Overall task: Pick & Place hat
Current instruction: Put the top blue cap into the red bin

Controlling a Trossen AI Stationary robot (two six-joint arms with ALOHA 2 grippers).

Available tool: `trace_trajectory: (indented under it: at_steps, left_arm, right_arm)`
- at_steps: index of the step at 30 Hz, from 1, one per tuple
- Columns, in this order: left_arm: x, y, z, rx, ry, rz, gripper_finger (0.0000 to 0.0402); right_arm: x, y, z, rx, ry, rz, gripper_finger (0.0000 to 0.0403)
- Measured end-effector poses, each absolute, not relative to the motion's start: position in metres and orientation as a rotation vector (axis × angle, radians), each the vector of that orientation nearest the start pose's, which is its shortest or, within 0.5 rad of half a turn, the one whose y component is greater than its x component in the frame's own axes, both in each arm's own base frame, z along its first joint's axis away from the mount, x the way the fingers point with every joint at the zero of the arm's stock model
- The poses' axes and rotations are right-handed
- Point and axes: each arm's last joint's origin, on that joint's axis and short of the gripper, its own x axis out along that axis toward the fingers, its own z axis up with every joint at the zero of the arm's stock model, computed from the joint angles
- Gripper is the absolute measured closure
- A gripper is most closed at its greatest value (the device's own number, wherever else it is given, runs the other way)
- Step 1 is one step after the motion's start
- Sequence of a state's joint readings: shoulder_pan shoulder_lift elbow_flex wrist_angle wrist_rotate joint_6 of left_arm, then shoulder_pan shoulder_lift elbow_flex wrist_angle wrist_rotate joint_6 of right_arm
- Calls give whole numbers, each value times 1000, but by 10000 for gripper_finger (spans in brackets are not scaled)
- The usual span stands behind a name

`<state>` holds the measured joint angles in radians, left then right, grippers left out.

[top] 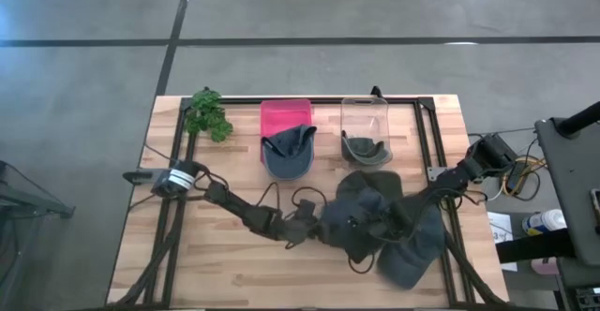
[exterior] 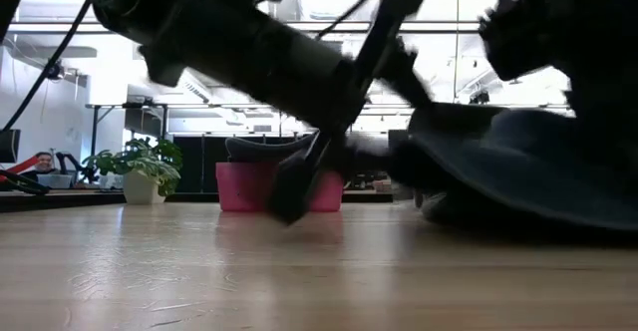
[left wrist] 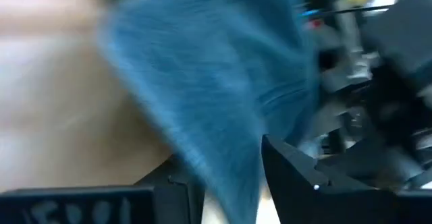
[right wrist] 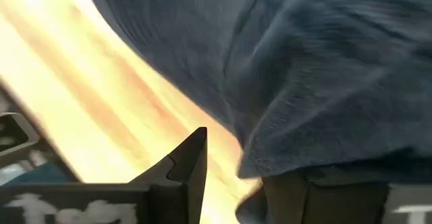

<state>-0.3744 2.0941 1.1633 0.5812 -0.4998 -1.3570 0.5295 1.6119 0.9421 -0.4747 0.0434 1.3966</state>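
Count on my table: hats, bins, one plant, two arms.

I count two bins along the far edge: one pink bin [top: 285, 116] and one clear bin [top: 365, 116]. Each carries one hat, a blue-grey cap [top: 288, 152] at the pink one and a darker green-grey cap [top: 367, 149] at the clear one. Nearer me lies a heap of dark blue hats [top: 398, 231]; they overlap, so I make it at least two and cannot tell more exactly. One green plant [top: 208, 114] stands at the far left corner. I have two arms, so two claws: my left claw [top: 333, 227] and my right claw [top: 382, 225], both at the heap.
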Motion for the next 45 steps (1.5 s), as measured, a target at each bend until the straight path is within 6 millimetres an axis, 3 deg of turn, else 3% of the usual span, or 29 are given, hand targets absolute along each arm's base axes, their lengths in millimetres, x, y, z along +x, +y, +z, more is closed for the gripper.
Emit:
trace_trajectory:
  at_steps: [5, 9, 11, 15, 20, 24, 28, 32, 34, 37, 45]
  left_arm:
    - [412, -149, 163, -1089, 41, 161, 318]
    - [405, -146, 175, -962, 145, 188, 380]
    - [395, -145, 186, -859, 233, 214, 391]
    - [363, -142, 221, -549, 402, 261, 392]
    - [308, -133, 278, -163, 497, 320, 396]
    - [269, -134, 319, 131, 521, 311, 396]
    - [250, -141, 355, 451, 538, 284, 396]
    - [246, -146, 389, 823, 559, 273, 392]
    - [248, -148, 394, 1036, 622, 227, 389]
    - [253, -153, 384, 1324, 747, 195, 390]
    - [260, -190, 316, 1758, 894, 213, 395]
  right_arm:
    - [268, 149, 178, 904, 1116, -336, 286]
    - [266, 147, 185, 880, 1104, -299, 285]
    - [262, 145, 193, 878, 1101, -269, 285]
    - [249, 140, 217, 863, 1077, -199, 284]
    - [230, 127, 260, 870, 943, -85, 284]
    - [215, 107, 289, 948, 756, -144, 284]
    - [216, 93, 298, 1057, 669, -202, 284]
    - [230, 88, 292, 1070, 647, -237, 284]
    - [237, 80, 285, 1070, 657, -287, 284]
    - [248, 67, 278, 1085, 654, -342, 284]
    - [277, 40, 255, 1097, 651, -435, 285]
